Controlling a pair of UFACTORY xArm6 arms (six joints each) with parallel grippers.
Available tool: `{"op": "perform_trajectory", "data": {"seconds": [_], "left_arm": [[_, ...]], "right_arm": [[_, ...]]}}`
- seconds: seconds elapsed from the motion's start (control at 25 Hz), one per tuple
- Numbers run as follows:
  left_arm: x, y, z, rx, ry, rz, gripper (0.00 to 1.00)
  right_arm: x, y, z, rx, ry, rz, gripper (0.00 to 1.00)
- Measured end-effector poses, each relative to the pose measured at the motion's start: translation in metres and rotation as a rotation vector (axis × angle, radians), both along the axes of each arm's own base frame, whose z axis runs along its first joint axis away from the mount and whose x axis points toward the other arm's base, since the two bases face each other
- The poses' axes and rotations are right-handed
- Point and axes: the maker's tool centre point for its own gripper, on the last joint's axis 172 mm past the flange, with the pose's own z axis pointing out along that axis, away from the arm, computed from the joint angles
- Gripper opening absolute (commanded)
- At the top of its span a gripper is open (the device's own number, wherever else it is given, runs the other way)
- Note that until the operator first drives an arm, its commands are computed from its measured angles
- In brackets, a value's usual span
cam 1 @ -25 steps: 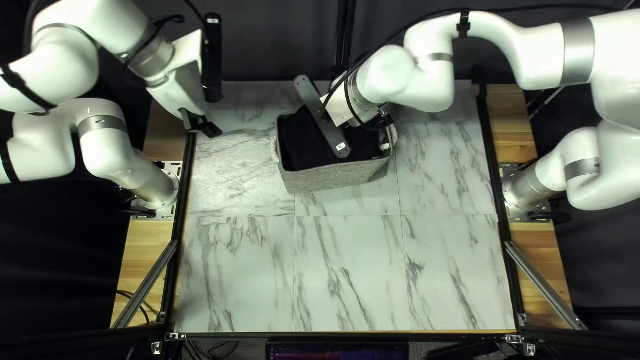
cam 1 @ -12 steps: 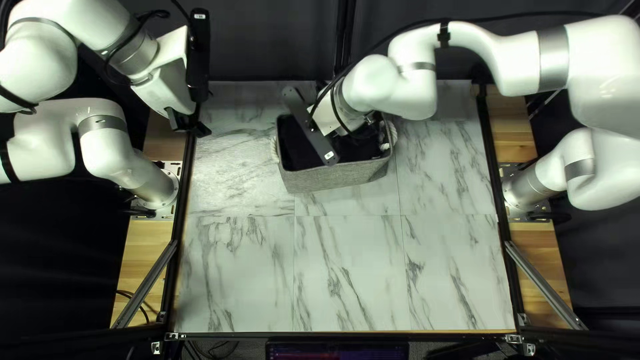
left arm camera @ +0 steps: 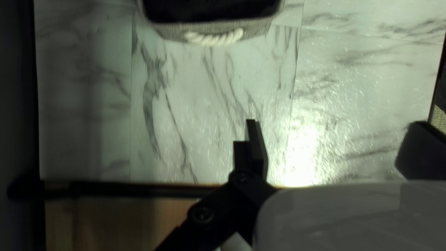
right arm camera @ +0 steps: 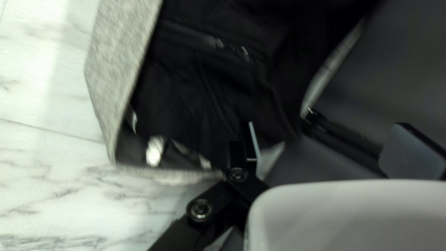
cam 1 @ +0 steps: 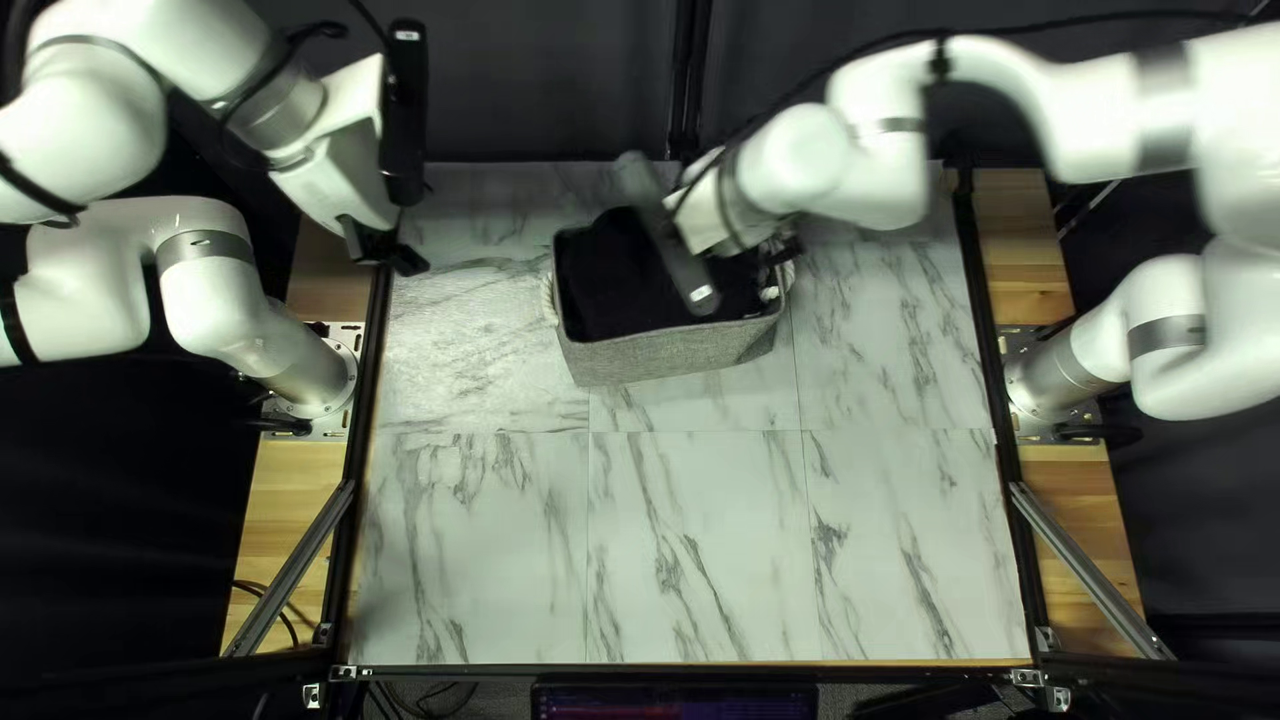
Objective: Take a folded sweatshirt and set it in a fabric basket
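The black sweatshirt [cam 1: 620, 274] lies inside the grey fabric basket [cam 1: 680, 350], its cloth [right arm camera: 195, 88] and a zipper showing within the basket wall [right arm camera: 114, 60]. My right gripper [cam 1: 784, 250] is over the basket's right end; in the right wrist view the gripper [right arm camera: 325, 144] has its fingers wide apart, nothing held. My left gripper [cam 1: 390, 254] hangs by the table's left edge, away from the basket. Its fingers are spread in the left wrist view, the gripper [left arm camera: 330, 144] empty, with the basket's rope handle [left arm camera: 214, 38] ahead.
Marble-patterned tabletop [cam 1: 694, 534] spreads in front of the basket. A black rail [cam 1: 360, 400] runs along the table's left side, and a dark curtain [cam 1: 560, 80] hangs behind the far edge. My right forearm reaches across the far right part.
My right arm first shifted left over the basket, then swung back to the right. My left gripper moved a little left, toward the table's edge. The basket has stayed where it was.
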Motion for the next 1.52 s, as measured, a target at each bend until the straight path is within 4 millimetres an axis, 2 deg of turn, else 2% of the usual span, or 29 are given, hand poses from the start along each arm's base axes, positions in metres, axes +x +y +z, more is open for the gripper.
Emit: {"op": "perform_trajectory", "data": {"seconds": [0.16, 0.28, 0.4, 0.64, 0.92, 1.32, 1.52], "left_arm": [[0.049, 0.009, -0.025, 0.001, -0.02, -0.055, 1.0], [0.074, 0.007, -0.038, -0.021, -0.025, -0.099, 1.0], [0.088, 0.002, -0.045, -0.044, -0.034, -0.128, 1.0], [0.1, -0.012, -0.067, -0.098, -0.036, -0.133, 1.0], [0.108, -0.019, -0.097, -0.133, -0.019, -0.115, 1.0], [0.107, 0.003, -0.142, -0.161, 0.018, -0.072, 1.0], [0.102, 0.023, -0.156, -0.168, 0.022, -0.057, 1.0]], "right_arm": [[-0.032, 0.002, 0.031, -0.051, -0.026, -0.04, 1.0], [-0.056, 0.005, 0.052, -0.09, -0.038, -0.068, 1.0], [-0.077, 0.009, 0.071, -0.131, -0.047, -0.091, 1.0], [-0.094, 0.013, 0.097, -0.197, -0.049, -0.12, 1.0], [-0.096, 0.01, 0.1, -0.218, -0.049, -0.13, 1.0], [-0.093, 0.007, 0.095, -0.216, -0.044, -0.133, 1.0], [-0.088, 0.006, 0.091, -0.21, -0.038, -0.135, 1.0]]}}
